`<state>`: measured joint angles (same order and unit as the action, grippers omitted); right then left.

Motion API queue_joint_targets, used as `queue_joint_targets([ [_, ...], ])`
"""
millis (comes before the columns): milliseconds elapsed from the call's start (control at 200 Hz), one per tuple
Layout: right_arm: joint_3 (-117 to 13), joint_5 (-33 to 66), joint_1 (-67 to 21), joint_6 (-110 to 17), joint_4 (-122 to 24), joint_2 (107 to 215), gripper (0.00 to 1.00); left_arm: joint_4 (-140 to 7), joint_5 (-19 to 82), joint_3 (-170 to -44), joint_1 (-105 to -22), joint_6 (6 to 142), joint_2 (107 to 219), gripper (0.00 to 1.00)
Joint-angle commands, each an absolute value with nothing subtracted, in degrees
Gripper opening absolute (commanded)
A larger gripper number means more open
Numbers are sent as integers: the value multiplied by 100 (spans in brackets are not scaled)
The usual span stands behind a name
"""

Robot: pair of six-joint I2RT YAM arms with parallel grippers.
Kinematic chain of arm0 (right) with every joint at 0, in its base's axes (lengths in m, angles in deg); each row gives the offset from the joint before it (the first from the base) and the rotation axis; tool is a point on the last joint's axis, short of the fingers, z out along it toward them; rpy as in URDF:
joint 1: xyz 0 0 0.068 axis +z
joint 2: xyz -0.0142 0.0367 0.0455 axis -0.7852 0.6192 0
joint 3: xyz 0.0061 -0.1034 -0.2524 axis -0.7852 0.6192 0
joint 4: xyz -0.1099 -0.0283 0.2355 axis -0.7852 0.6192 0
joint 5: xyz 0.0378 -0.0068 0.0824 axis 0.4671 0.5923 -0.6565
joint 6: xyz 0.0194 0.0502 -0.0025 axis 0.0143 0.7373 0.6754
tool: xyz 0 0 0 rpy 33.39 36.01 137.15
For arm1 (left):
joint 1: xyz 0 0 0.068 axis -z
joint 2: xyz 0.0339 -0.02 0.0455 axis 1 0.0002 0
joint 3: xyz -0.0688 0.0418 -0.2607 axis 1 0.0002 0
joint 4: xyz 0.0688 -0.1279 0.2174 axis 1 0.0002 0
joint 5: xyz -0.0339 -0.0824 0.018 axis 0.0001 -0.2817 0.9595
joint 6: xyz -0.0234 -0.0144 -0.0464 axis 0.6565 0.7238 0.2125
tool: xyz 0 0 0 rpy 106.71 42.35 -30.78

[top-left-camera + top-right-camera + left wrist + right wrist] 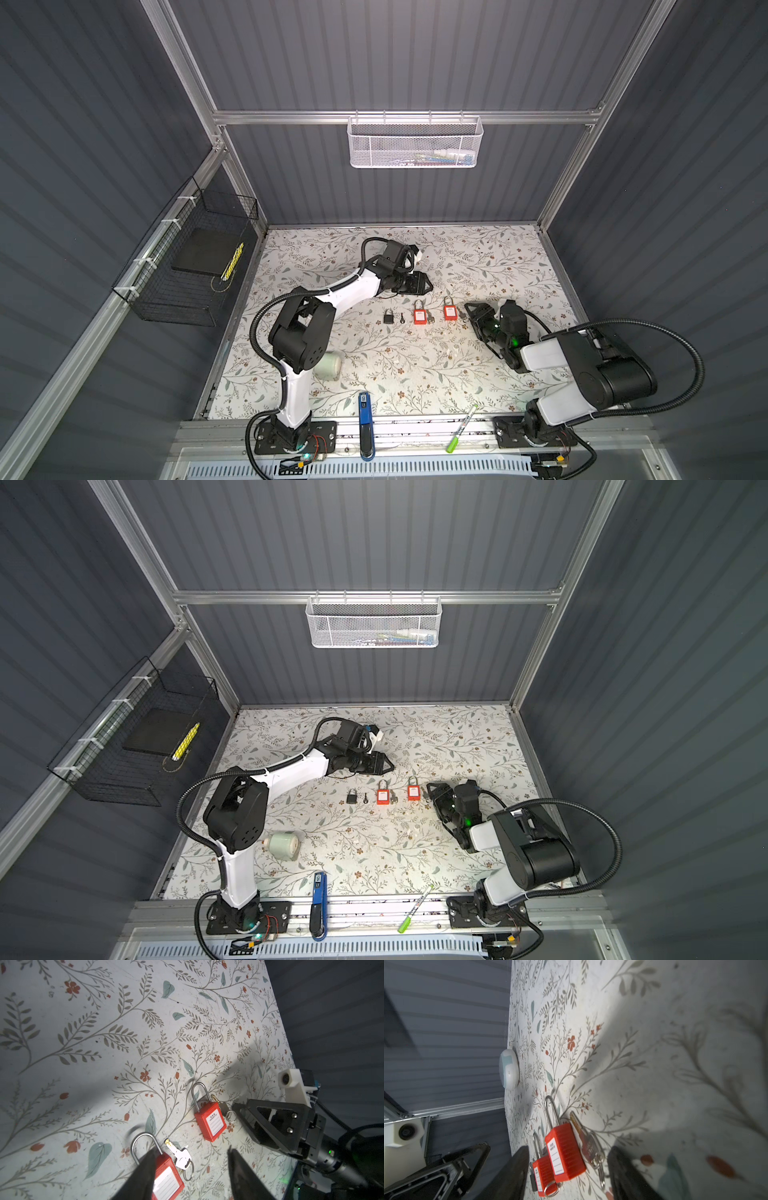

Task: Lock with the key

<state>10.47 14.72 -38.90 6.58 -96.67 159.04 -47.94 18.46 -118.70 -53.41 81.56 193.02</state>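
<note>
- Left pincer (428, 285) stands spread and empty, just behind the middle red padlock (419, 316) on its shackle side.
- Right pincer (469, 314) is likewise spread and empty, just past the second red padlock (450, 311), which lies beside the middle red padlock toward the right arm.
- Note that each red padlock has a silver key (431, 319) lying flat on the counter (415, 374) just beside its body. A black padlock (388, 316) lies on the opposite side.
- Expect a flat, thin key to skid or pivot if a jaw lands on its ring.
- Avoid nudging a padlock body; that could shove its key out of line.
- Keep the arms apart. Both pincers work near the middle red padlock and could clash.
- Match key to padlock; the neighbouring key may not fit.
</note>
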Motion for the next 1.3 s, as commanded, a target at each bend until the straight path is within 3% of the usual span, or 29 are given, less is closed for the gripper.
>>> queue_joint_targets([
  [0, 1055, 1893, -3879, 248, -8722, 15249, 74, -4735, 1933, -11810, -5458, 8123, 18875, 100],
  [85, 771, 2344, -3865, -418, -7439, 14437, 82, -4746, 2176, -11698, -5571, 7997, 18606, 100],
  [230, 237, 3631, -3824, -1961, -5843, 12994, 91, -5122, 3896, -10938, -5745, 7871, 17817, 100],
  [455, 407, 5021, -3855, -4531, -6564, 12302, 99, -8030, 6662, -8787, -5799, 6712, 16376, 100],
  [585, 488, 4934, -3999, -5122, -7277, 12541, 99, -9548, 7756, -7754, -5799, 5567, 16080, 100],
  [775, 678, 4887, -4299, -5692, -8020, 12942, 99, -10245, 8864, -7172, -5921, 4696, 16021, 100],
  [1055, 1450, 3907, -5275, -5569, -10247, 13975, 99, -10896, 8080, -6053, -6876, 5118, 15638, 100],
  [1186, 1294, 3716, -5390, -5845, -10590, 14477, 99, -11444, 7550, -5594, -7219, 5222, 15824, 100],
  [1296, 1468, 3486, -5540, -5784, -11816, 15343, 99, -12143, 7254, -5286, -7285, 5041, 16218, 100],
])
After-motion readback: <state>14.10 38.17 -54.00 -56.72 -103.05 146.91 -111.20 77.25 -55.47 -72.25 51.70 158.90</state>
